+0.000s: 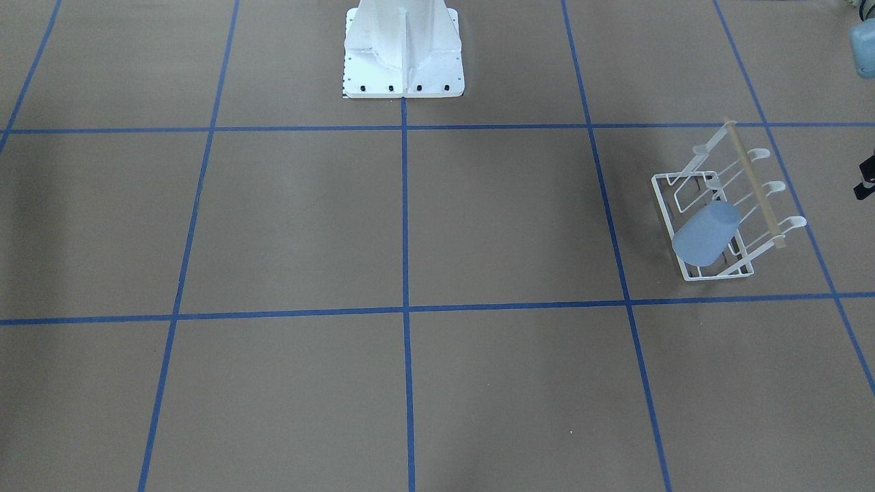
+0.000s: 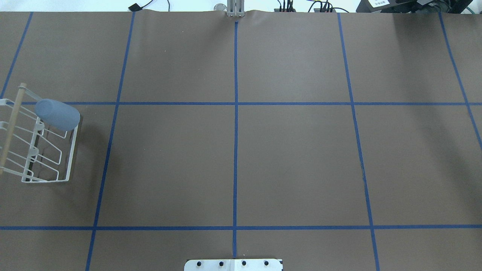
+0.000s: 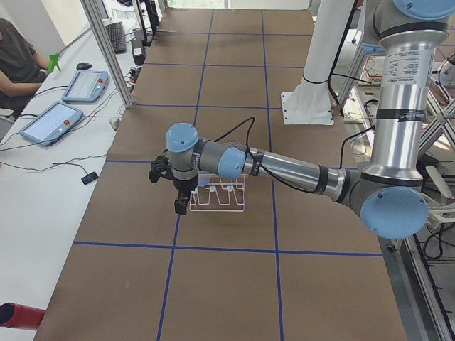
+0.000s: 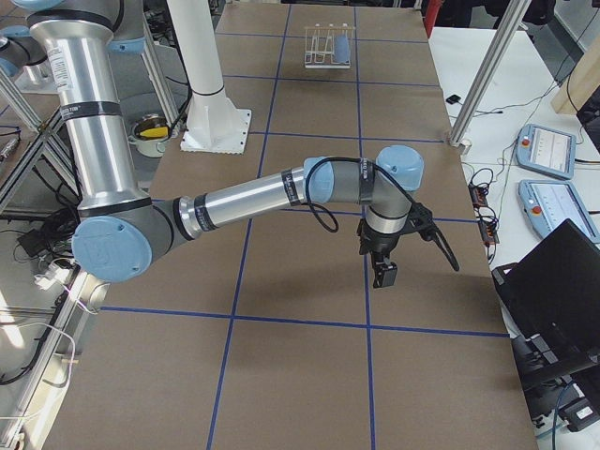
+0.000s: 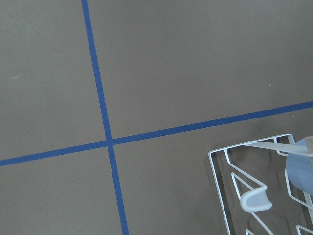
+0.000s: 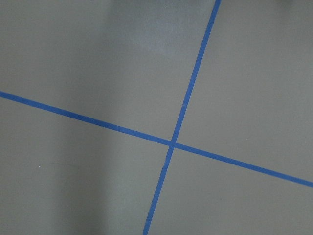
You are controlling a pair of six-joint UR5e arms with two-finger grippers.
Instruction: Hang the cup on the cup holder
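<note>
Currently the cup (image 1: 705, 236) sits slanted over an end wire loop of the cup holder (image 1: 704, 277), with its wider end low near the base frame and its narrow end raised toward the wooden dowel (image 1: 754, 184). Nothing grips it. The hang appears complete, so the step in hand is judged to be verification and a clean retreat.

The holder stands on the counter (image 1: 478, 219) on the robot's left side. In the exterior left view the left tool (image 3: 182, 206) hangs just beside the holder; its jaws are open. The right tool (image 4: 384, 274) is well apart, above a crossing of the blue tape lines (image 6: 172, 143); its jaws are open too.

Procedure:
1. Confirm that the cup rests on its loop without rocking.
2. Move the left tool up and away from the holder, never across the dowel or loop tips.
3. Keep the motion slow; the wire holder is likely light, and a bump could shift it and dislodge the cup.
</note>
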